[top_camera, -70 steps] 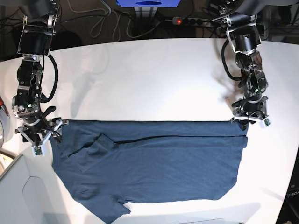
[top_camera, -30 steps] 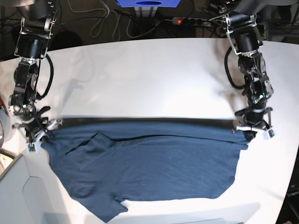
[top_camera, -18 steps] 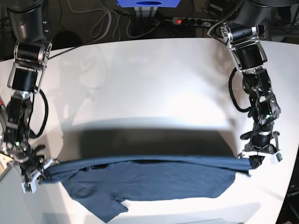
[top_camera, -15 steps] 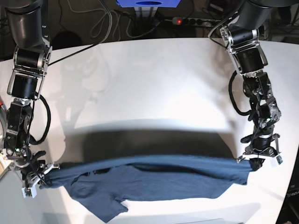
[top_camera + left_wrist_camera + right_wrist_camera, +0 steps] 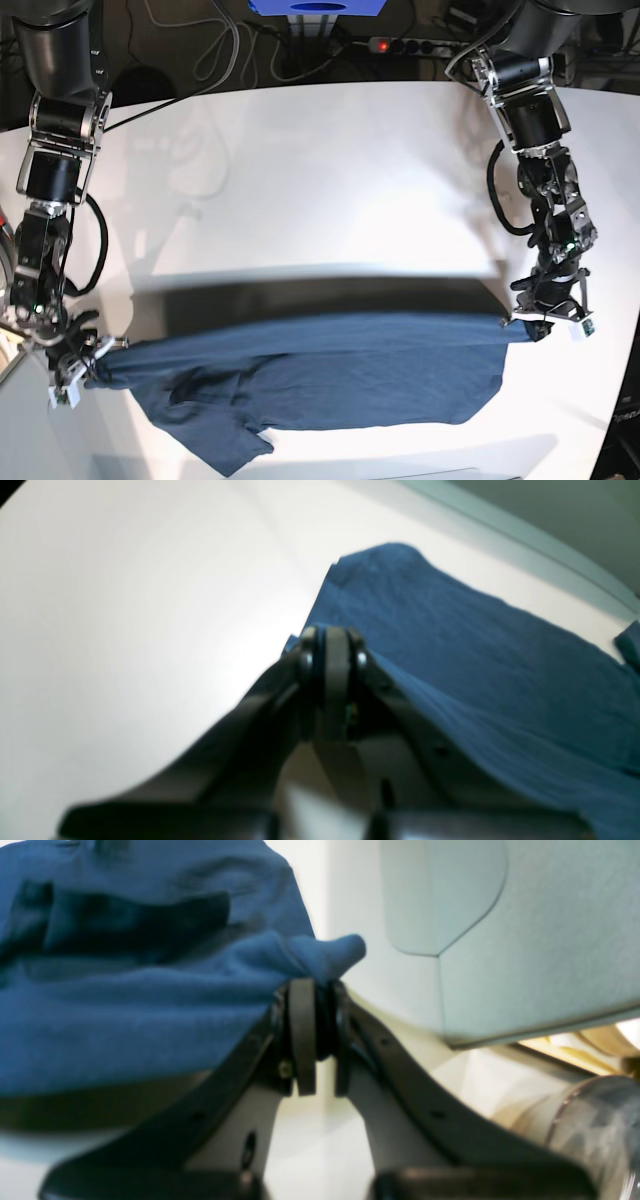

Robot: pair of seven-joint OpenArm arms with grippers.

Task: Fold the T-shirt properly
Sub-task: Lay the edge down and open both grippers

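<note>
desk [image 5: 320,170]: white, smooth, matte
T-shirt [image 5: 330,380]: soft navy cotton, stretched between both grippers, lower part rumpled on desk
left gripper [image 5: 545,322]: clamped on T-shirt's corner
right gripper [image 5: 80,368]: pinching opposite bunched edge

The T-shirt [image 5: 320,375] is soft, matt knit cloth, navy, with a plain, smooth look in the left wrist view [image 5: 475,645]; it sags in loose folds where it bunches [image 5: 125,990]. Beneath it the surface [image 5: 320,190] is smooth, white and faintly sheened, catching soft shadows. The left pincer [image 5: 330,652] and right pincer [image 5: 315,1035] look like dark matt plastic with small metal screws.
</note>
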